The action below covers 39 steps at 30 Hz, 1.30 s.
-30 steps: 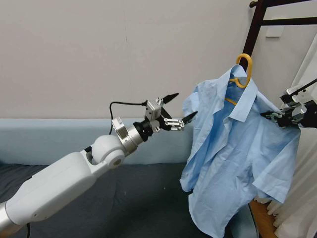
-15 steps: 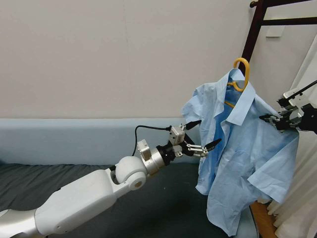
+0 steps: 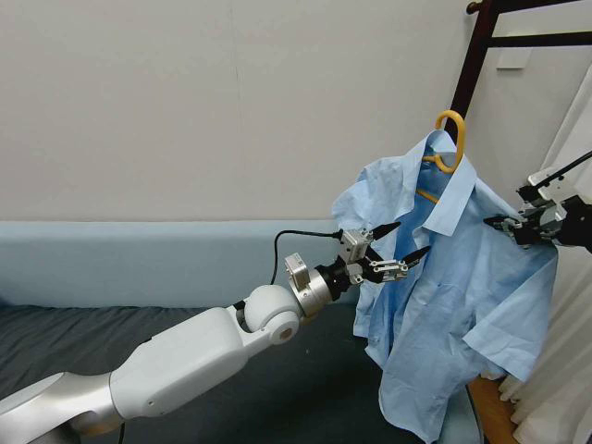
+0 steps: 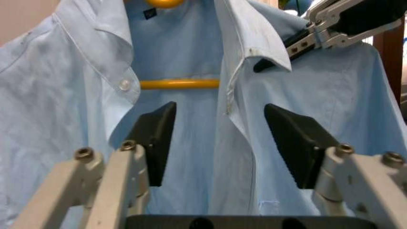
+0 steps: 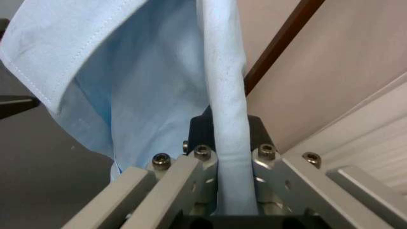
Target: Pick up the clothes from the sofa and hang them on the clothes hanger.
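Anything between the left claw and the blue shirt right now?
Nothing visible. The left claw is open and faces the front opening of the blue shirt directly, lower than the bar of the yellow hanger. The right claw is off to the side, shut on the shirt's shoulder fabric.

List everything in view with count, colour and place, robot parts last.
shirt: one, light blue, draped on the hanger, right side
hanger: one, yellow, inside the shirt's collar, hook beside the stand
stand: one, dark brown wood, upper right
sofa: one, light blue back and dark grey seat, along the wall
curtain: one, white, right edge
left gripper: one, black fingers, open in front of the shirt
right gripper: one, black, shut on the shirt's shoulder fabric
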Tool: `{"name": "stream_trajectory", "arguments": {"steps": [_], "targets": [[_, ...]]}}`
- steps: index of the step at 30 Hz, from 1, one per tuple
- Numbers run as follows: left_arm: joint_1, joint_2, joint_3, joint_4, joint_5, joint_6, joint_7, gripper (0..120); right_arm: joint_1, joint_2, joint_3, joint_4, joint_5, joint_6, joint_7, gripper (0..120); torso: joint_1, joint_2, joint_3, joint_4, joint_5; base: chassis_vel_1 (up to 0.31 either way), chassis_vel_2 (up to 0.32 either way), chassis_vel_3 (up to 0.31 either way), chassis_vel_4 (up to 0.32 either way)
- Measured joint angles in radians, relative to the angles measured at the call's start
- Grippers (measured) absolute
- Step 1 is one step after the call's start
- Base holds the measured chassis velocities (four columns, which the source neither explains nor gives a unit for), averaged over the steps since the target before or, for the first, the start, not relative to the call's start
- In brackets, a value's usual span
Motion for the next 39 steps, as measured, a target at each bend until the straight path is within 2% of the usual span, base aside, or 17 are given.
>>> {"name": "stream_trajectory", "arguments": {"steps": [5, 6, 8, 14, 25, 34, 39], "targets": [[-0.005, -0.026, 0.012, 0.022, -0.002, 0.003, 0.001, 33, 0.000, -0.005, -0.001, 0.009, 0.005, 0.000, 0.000, 1, 0.000, 0.000, 0.000, -0.0002, 0.0000, 0.000, 0.000, 0.000, 0.000], [-0.005, -0.026, 0.012, 0.022, -0.002, 0.003, 0.001, 33, 0.000, -0.005, -0.001, 0.009, 0.005, 0.000, 0.000, 1, 0.000, 0.000, 0.000, -0.0002, 0.0000, 0.000, 0.000, 0.000, 0.000], [-0.008, -0.033, 0.014, 0.032, -0.002, 0.003, 0.001, 25, 0.001, -0.006, -0.002, 0.010, 0.007, 0.000, 0.000, 1, 0.000, 0.000, 0.000, -0.0002, 0.0000, 0.000, 0.000, 0.000, 0.000], [-0.017, -0.026, 0.014, 0.042, -0.015, 0.011, 0.000, 1, 0.001, -0.007, -0.004, 0.023, 0.012, 0.000, 0.013, 1, 0.000, 0.000, 0.000, -0.0002, -0.0001, 0.000, 0.000, 0.000, 0.000], [-0.049, -0.030, 0.001, 0.053, -0.024, 0.012, -0.004, 0, -0.003, -0.017, -0.005, 0.022, 0.019, 0.001, 0.024, 1, 0.000, 0.000, 0.000, -0.0002, -0.0002, 0.000, 0.000, 0.000, 0.000], [-0.174, 0.015, 0.048, 0.062, -0.039, 0.026, -0.004, 0, -0.006, -0.021, 0.007, -0.006, 0.032, 0.001, 0.022, 1, 0.000, 0.000, 0.000, -0.0001, -0.0001, 0.000, 0.000, 0.000, 0.000], [-0.145, 0.024, 0.057, 0.049, -0.034, 0.037, -0.002, 0, -0.004, -0.026, 0.013, -0.019, 0.046, 0.002, 0.024, 1, 0.000, 0.000, 0.000, -0.0003, -0.0001, 0.000, 0.000, 0.000, 0.000]]}}
